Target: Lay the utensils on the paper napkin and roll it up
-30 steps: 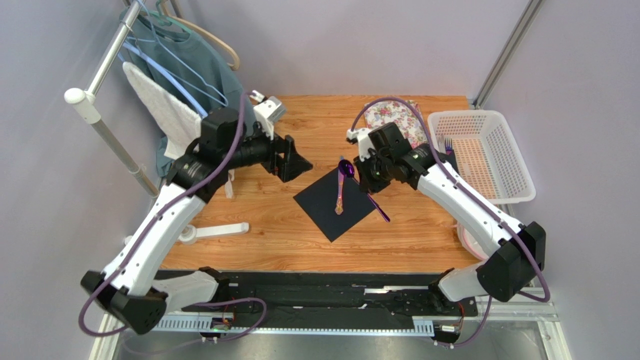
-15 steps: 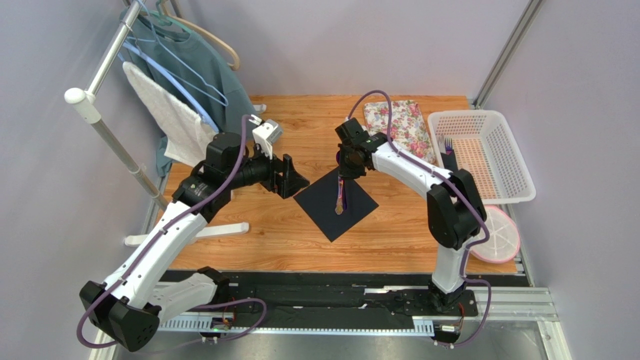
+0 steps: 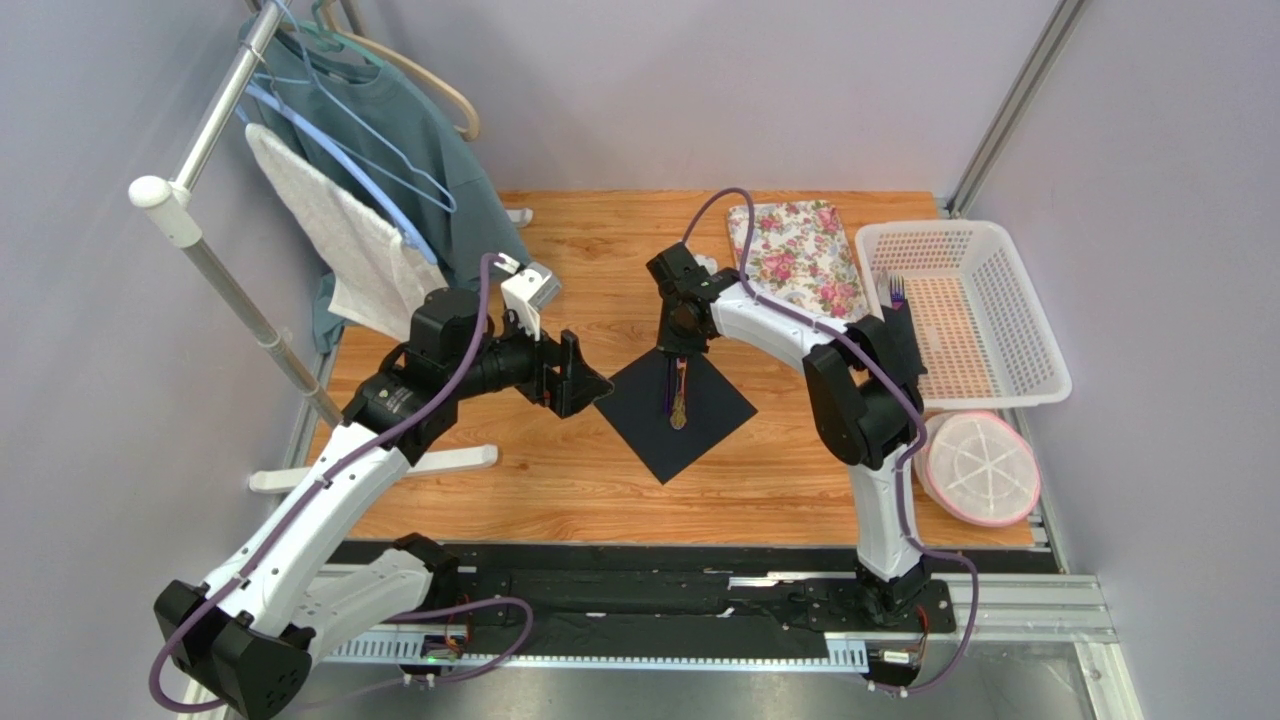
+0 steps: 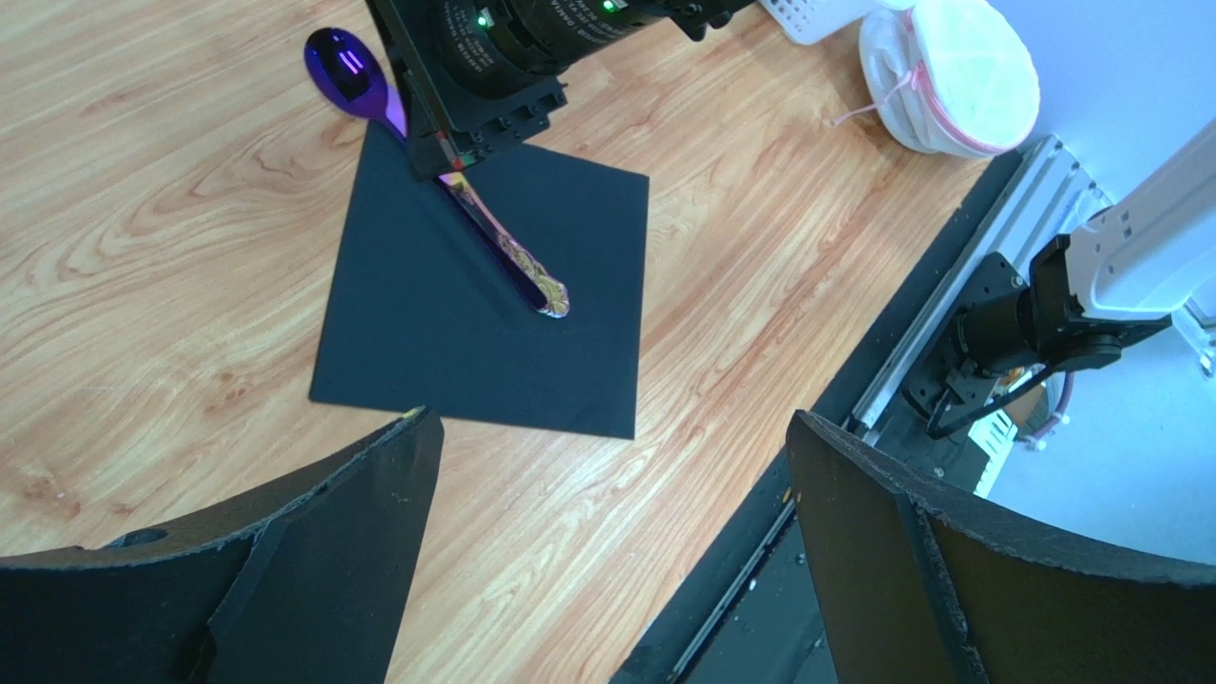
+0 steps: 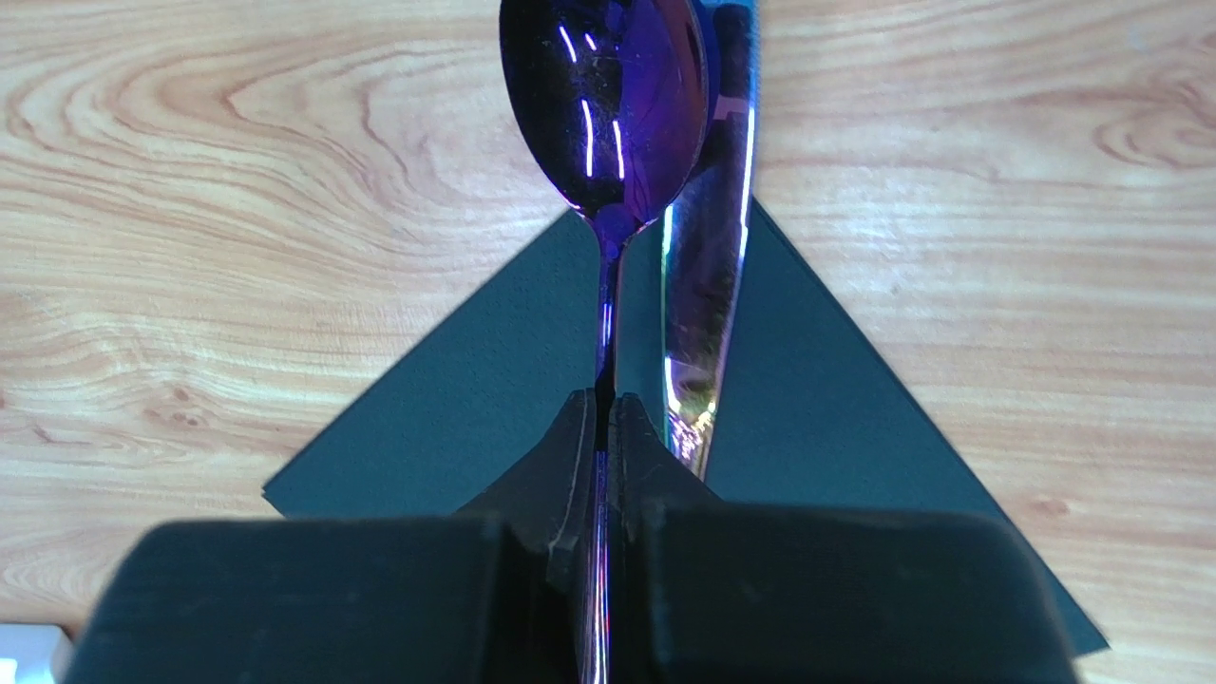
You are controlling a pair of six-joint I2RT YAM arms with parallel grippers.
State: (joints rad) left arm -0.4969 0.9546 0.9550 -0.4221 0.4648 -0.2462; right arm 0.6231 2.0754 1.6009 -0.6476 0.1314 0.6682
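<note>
Right gripper (image 5: 603,416): fingers pinched tight on the spoon (image 5: 607,100) handle, partly hiding it. The bowl overhangs the far corner of the paper napkin (image 5: 842,413), mid-table. Second utensil (image 5: 707,271): just beside the spoon, type unclear, near end hidden. Left gripper (image 4: 607,428): spread wide, empty, by the napkin's left corner.

Spoon (image 5: 607,114) handle behind right claw (image 5: 601,425)

The top view looks steeply down from above the 6 o'clock edge, far enough off to take in the whole table (image 3: 496,495). The left wrist view sits near 9 o'clock at middle range, facing 3 o'clock across the napkin (image 4: 478,285). The right wrist view hangs very close over the napkin's 12 o'clock corner, looking down. All three share the napkin and the spoon (image 5: 611,100).
</note>
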